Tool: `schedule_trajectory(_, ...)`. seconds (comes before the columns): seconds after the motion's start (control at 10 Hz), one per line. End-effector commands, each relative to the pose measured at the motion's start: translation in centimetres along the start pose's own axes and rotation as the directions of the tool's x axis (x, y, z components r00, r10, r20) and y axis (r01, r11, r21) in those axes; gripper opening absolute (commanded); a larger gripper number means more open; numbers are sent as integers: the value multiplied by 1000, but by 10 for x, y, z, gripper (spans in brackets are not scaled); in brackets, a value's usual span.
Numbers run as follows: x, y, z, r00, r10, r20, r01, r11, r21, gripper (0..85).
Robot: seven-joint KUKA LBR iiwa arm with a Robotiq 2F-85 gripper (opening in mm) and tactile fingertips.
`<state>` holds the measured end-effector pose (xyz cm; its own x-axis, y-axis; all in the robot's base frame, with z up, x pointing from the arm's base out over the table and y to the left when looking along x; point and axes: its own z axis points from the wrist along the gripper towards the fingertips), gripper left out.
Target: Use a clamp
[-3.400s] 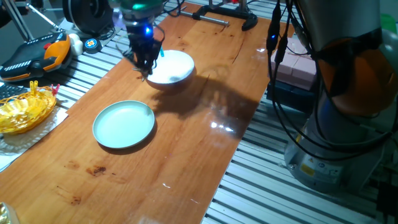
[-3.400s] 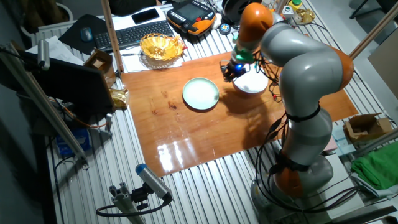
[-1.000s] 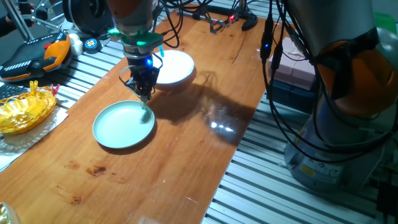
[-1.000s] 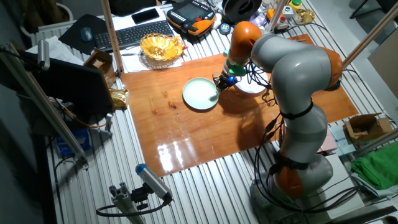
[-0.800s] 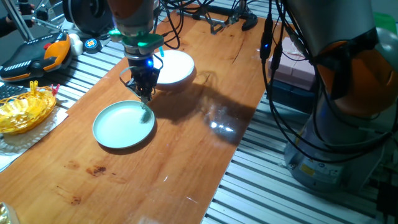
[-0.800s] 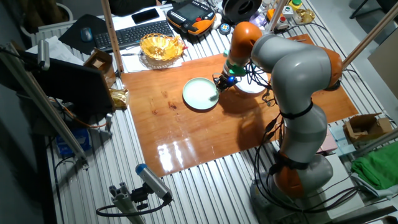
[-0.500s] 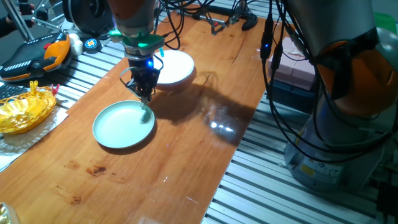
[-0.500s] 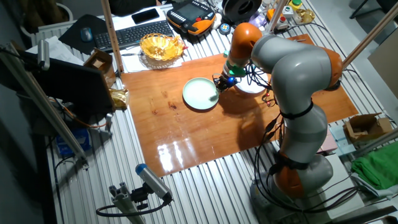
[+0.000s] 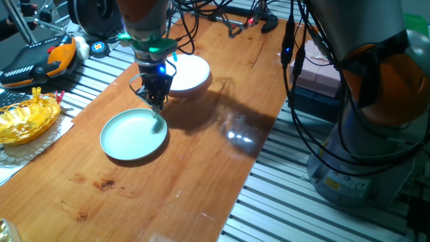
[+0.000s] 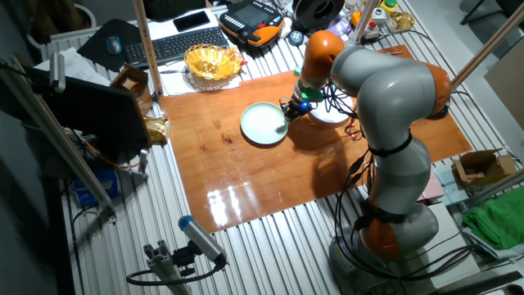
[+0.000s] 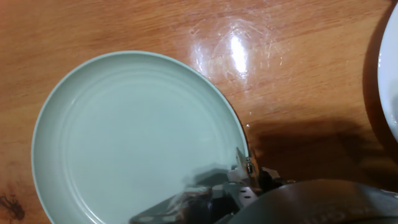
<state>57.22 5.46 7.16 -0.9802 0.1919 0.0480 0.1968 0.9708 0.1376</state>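
Note:
My gripper hangs over the right rim of a pale green plate, its fingers pointing down. It is shut on the clamp, a tiny dark metal clip that reaches down to the plate's rim. In the hand view the clamp sits right at the edge of the plate, with my blurred gripper at the bottom. From the other fixed view the gripper is at the right side of the plate. A white bowl stands just behind.
A large black bar clamp lies at the table's far end. A yellow wire bowl and an orange-and-black handset sit off the board to the left. The arm's base and cables stand to the right.
Over the last few seconds the gripper moved from the white bowl to the green plate's right rim. In the last second it has held still there.

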Motion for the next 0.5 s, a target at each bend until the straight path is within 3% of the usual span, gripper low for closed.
schedule_trajectory(0.0,0,0,0,1000,1,-1,-1,1000,9,310)
schedule_trajectory(0.4,-1,0,-2,1000,-2,-6,2,1000,7,330)
